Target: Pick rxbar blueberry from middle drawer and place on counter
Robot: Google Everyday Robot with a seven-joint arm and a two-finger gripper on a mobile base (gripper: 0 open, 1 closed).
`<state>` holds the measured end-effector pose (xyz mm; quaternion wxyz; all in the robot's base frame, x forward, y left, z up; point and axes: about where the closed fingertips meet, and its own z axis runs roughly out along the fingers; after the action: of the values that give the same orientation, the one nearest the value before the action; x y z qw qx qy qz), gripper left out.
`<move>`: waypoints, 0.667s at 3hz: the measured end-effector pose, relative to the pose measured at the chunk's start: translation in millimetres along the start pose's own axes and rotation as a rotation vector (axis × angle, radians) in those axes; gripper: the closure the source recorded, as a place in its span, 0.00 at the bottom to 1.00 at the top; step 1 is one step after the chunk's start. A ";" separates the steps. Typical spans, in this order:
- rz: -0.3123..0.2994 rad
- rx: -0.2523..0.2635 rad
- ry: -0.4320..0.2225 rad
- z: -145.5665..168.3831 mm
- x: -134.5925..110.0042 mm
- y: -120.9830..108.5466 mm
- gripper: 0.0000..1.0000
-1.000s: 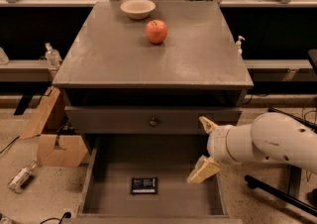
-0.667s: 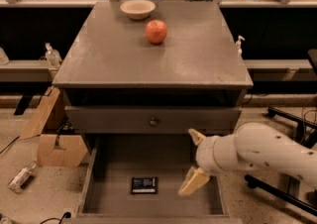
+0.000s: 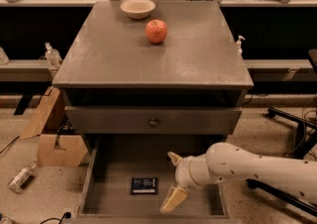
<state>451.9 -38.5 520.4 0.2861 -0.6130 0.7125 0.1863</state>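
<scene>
The end effector [image 3: 167, 182] hangs inside the open drawer [image 3: 111, 166], released: its two pale fingers [image 3: 173, 199] stand wide apart, one toward the far side and one toward the near edge, with nothing between them. It sits at the tip of the white arm [image 3: 247, 168], which reaches in from the right.

Several things could go wrong from here. The bar [image 3: 144, 185] is thin and lies flat on the drawer floor, so fingers that close too high would likely slide over the wrapper and come up empty. Fingers pressed too low could scrape the floor or nudge the bar left, out of the gap. The glossy wrapper may also slip if only its edge is pinched. The near finger is close to the drawer's front lip, so a careless descent could catch there. On the lift, the closed drawer front [image 3: 153, 120] and the table [image 3: 148, 64] edge overhang the far part of the drawer, and rising straight up too far back risks a knock.

The bar lies just left of the end effector, apart from it and not touching. It is about level with the gap between the fingers, near the middle of the drawer floor and toward the near side. A short move left should bring the fingers around it.

On the table, an apple [image 3: 156, 31] and a bowl [image 3: 137, 8] sit toward the far side, so the near part looks like the better spot for placing.
</scene>
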 end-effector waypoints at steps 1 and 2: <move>0.011 -0.061 -0.035 84.0 12.6 -3.0 0.00; 0.007 -0.072 -0.044 126.6 15.9 -8.8 0.00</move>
<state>481.8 25.8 414.0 0.2788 -0.6161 0.7010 0.2264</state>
